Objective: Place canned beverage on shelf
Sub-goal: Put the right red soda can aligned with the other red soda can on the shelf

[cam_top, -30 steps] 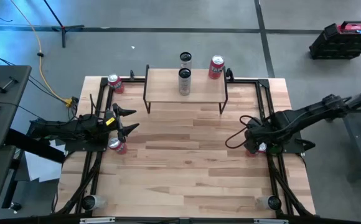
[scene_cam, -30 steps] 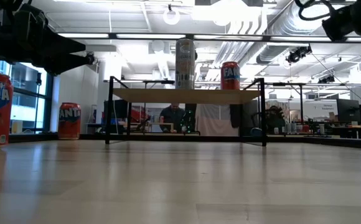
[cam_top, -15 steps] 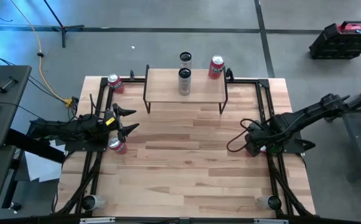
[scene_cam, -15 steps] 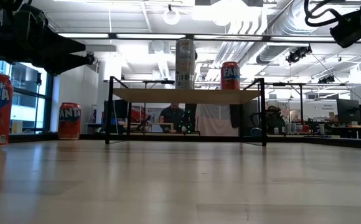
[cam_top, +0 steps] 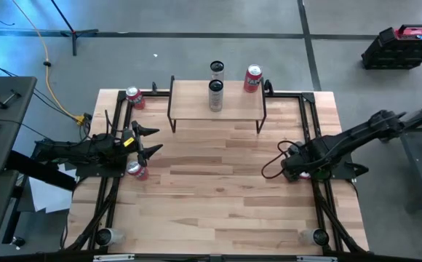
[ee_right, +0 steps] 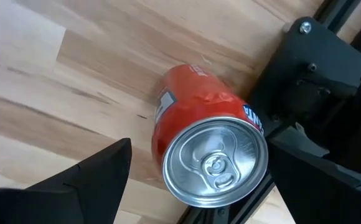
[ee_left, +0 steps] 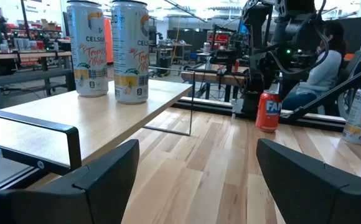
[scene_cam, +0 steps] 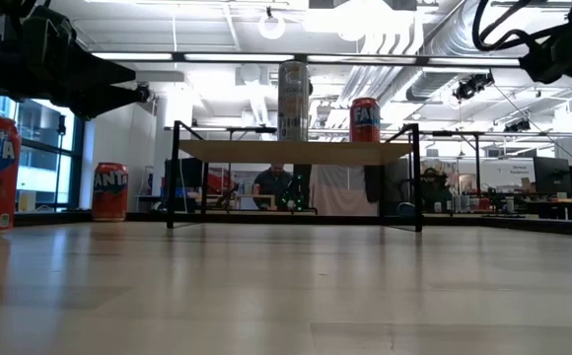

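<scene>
Directly below my right gripper (ee_right: pixel 193 180) sits the orange can (ee_right: pixel 208 146), upright on the table's right edge, fingers spread wide either side and not touching it. Off toward the far edge, the shelf (cam_top: pixel 217 102) carries two tall cans (cam_top: pixel 215 95). My left gripper (cam_top: pixel 150 140) waits splayed above another orange can (cam_top: pixel 137 170).

4 red cans (cam_top: pixel 252 78), 4 silver cans (cam_top: pixel 215 95), 1 shelf (cam_top: pixel 233 102).

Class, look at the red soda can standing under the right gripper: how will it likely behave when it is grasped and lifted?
The red aluminium soda can has thin walls, so it probably dents under a hard squeeze. Its smooth round side may slip or twist between the open right gripper fingers. Its tab looks unopened, so it is likely full and fairly heavy.
</scene>
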`<state>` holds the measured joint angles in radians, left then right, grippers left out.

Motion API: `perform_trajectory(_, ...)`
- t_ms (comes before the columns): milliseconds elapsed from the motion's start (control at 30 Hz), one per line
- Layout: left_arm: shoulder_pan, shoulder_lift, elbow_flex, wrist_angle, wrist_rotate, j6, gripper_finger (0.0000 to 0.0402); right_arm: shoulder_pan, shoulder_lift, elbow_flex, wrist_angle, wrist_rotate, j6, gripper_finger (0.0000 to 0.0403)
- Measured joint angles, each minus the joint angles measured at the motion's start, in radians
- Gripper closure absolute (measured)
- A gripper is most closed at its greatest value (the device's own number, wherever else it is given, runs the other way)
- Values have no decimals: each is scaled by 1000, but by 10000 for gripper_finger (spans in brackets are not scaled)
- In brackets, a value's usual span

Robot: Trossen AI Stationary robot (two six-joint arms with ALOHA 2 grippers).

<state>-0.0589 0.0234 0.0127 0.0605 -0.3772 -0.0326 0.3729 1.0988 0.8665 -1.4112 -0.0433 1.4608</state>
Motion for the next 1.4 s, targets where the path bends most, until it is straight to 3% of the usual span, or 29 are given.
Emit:
perform_trajectory(333, 0, 0, 0, 0, 0, 0, 88, -2, 63, 0, 89, 50, 7, 52)
perform_trajectory(733, 0, 0, 0, 0, 0, 0, 88, -12, 68, -1, 121, 4, 33, 52)
perform_trajectory(933, 0, 0, 0, 0, 0, 0, 88, -26, 56, -110, 306, -58, 31, 57)
perform_trajectory(1133, 0, 0, 0, 0, 0, 0, 88, -26, 52, -122, 312, -24, 46, 69)
perform_trajectory(1400, 0, 0, 0, 0, 0, 0, 88, -32, 50, -76, 316, -40, 174, 75)
